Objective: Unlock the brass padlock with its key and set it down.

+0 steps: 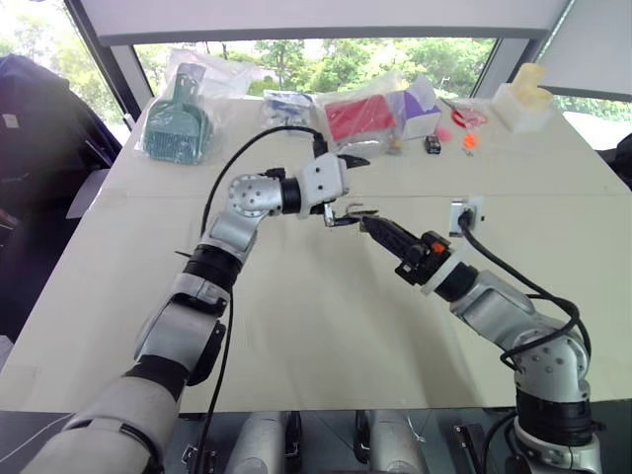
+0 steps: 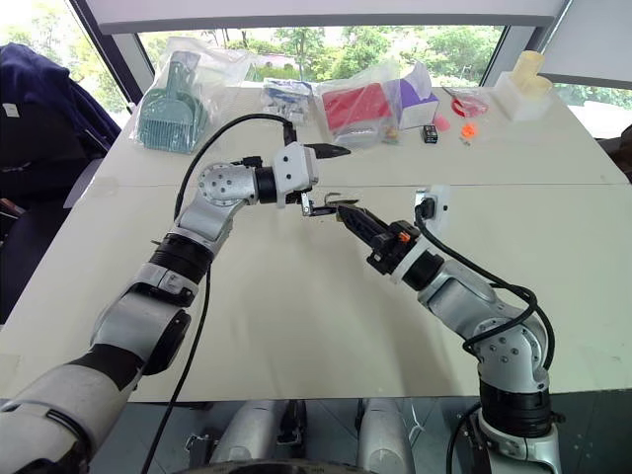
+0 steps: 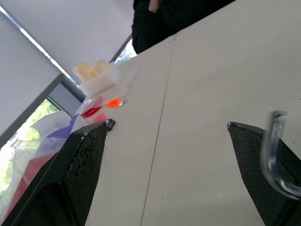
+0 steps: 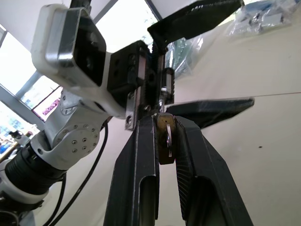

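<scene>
Clamping the brass padlock [image 4: 165,141] between its fingers, the right gripper [image 1: 367,223] holds it above the table [image 1: 316,326]; the left gripper [image 1: 348,185] stands spread alongside. Clear bags [image 1: 370,114] hold red and purple items.

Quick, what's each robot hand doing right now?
Left gripper: open, holding nothing.
Right gripper: closed on the brass padlock.

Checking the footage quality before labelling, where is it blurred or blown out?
Left wrist view: the silvery shackle at the edge is blurred, fingers soft. Right wrist view: windows behind the left gripper blown out, brass padlock sharp. Left eye view: trees through the windows overexposed.
</scene>
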### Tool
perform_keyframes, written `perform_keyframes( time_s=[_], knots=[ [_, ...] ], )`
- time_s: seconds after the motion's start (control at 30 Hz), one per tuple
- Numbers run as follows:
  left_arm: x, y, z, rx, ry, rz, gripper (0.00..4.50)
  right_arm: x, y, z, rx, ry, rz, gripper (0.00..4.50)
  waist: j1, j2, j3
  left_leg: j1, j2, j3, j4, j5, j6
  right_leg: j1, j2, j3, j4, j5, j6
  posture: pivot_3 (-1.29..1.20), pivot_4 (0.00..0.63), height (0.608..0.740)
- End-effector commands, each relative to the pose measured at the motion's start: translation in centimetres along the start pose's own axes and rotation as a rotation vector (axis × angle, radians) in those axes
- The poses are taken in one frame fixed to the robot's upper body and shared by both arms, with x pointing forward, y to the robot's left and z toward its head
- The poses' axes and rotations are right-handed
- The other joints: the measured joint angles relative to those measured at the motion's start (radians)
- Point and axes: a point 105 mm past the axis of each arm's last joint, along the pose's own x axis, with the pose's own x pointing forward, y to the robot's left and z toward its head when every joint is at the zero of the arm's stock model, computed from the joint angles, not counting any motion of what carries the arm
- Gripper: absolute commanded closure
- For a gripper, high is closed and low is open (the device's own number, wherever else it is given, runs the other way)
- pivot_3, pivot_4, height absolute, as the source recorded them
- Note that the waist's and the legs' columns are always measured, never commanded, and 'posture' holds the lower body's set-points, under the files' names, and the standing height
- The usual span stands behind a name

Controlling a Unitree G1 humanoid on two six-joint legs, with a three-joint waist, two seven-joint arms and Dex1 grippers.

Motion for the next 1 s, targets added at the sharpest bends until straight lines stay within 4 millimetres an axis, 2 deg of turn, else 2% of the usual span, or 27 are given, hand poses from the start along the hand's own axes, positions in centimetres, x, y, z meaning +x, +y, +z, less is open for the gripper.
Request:
perform_keyframes(
  time_s=[0.03, 0.17, 0.27, 0.37, 0.43, 0.53, 0.63, 0.7, 0.77, 0.8, 0.97, 1.0],
  knots=[
    [-0.3, 1.2, 1.4, 0.054, -0.039, 0.037, 0.28, 0.0, 0.8, 0.4, -0.011, -0.019, 0.025, 4.50, 0.000, 0.000, 0.000, 0.000, 0.000, 0.000, 0.000, 0.000, 0.000, 0.000, 0.000, 0.000, 0.000, 0.000, 0.000, 0.00, 0.150, 0.735],
    [-0.9, 0.2, -0.1, 0.011, 0.025, -0.015, 0.28, -0.1, 0.2, 0.8, -0.002, -0.035, 0.001, 4.50, 0.000, 0.000, 0.000, 0.000, 0.000, 0.000, 0.000, 0.000, 0.000, 0.000, 0.000, 0.000, 0.000, 0.000, 0.000, 0.00, 0.150, 0.735],
    [-2.7, -1.2, -2.6, -0.062, 0.136, -0.091, 0.28, -0.4, -1.1, 1.1, 0.018, -0.050, -0.061, 4.50, -0.004, 0.000, 0.000, 0.000, 0.000, 0.000, 0.000, 0.000, 0.000, 0.000, 0.000, 0.000, 0.000, 0.000, 0.000, 0.00, 0.150, 0.735],
    [-5.6, -2.6, -4.1, -0.217, 0.208, -0.152, 0.28, -0.9, -3.8, -0.4, 0.045, 0.046, -0.181, 4.50, -0.009, 0.000, 0.000, 0.000, 0.001, 0.000, -0.001, 0.000, 0.000, -0.001, 0.000, 0.000, 0.001, 0.000, 0.000, 0.00, 0.150, 0.735],
    [-7.0, -3.3, -3.6, -0.328, 0.192, -0.173, 0.28, -1.2, -5.0, -1.7, 0.067, 0.125, -0.219, 4.50, -0.014, 0.000, 0.000, 0.000, 0.001, 0.000, -0.001, 0.000, 0.000, -0.001, 0.000, 0.000, 0.001, 0.000, 0.000, 0.00, 0.150, 0.735],
    [-8.3, -4.2, -1.7, -0.463, 0.150, -0.191, 0.28, -1.0, -6.5, -2.8, 0.132, 0.199, -0.255, 4.50, -0.012, 0.000, 0.000, -0.001, 0.001, 0.000, 0.000, 0.001, -0.002, -0.001, 0.000, 0.000, 0.001, -0.001, -0.002, 0.00, 0.150, 0.735],
    [-9.2, -5.6, -0.3, -0.521, 0.150, -0.217, 0.28, -0.6, -8.4, -3.4, 0.170, 0.256, -0.325, 4.50, -0.013, 0.001, 0.000, -0.001, 0.000, 0.000, 0.000, 0.003, -0.006, -0.001, 0.000, 0.000, 0.001, -0.002, -0.003, 0.00, 0.150, 0.735],
    [-9.4, -6.1, 0.0, -0.527, 0.161, -0.214, 0.28, -0.4, -9.0, -3.4, 0.176, 0.279, -0.339, 4.50, -0.013, 0.001, 0.000, 0.000, 0.000, 0.000, 0.000, 0.003, -0.006, -0.001, 0.000, 0.000, 0.001, -0.002, -0.004, 0.00, 0.150, 0.735],
    [-9.4, -6.4, -0.1, -0.534, 0.174, -0.176, 0.23, -0.1, -9.5, -3.6, 0.157, 0.315, -0.347, 3.50, -0.012, 0.001, 0.000, 0.000, 0.000, 0.000, -0.001, 0.003, -0.006, -0.001, 0.000, 0.000, 0.001, -0.002, -0.004, 0.00, 0.150, 0.735],
    [-9.5, -6.7, -0.1, -0.537, 0.178, -0.166, 0.23, -0.1, -9.7, -3.6, 0.150, 0.329, -0.345, 3.19, -0.013, 0.001, 0.000, 0.000, 0.000, 0.000, -0.001, 0.003, -0.006, -0.001, 0.000, 0.000, 0.001, -0.002, -0.004, 0.00, 0.150, 0.735],
    [-9.7, -7.7, 0.1, -0.569, 0.181, -0.151, 0.23, -0.7, -10.2, -3.1, 0.087, 0.366, -0.348, 0.66, -0.010, 0.001, 0.000, 0.000, 0.000, 0.000, -0.001, 0.004, -0.007, 0.000, 0.001, 0.000, 0.001, -0.002, -0.003, 0.00, 0.150, 0.735],
    [-9.7, -7.8, 0.1, -0.577, 0.182, -0.150, 0.23, -0.9, -10.3, -2.9, 0.064, 0.373, -0.351, 0.03, -0.007, 0.001, 0.000, 0.000, 0.000, 0.000, -0.001, 0.004, -0.007, 0.000, 0.001, 0.000, 0.001, -0.002, -0.003, 0.00, 0.150, 0.735]
  ],
)
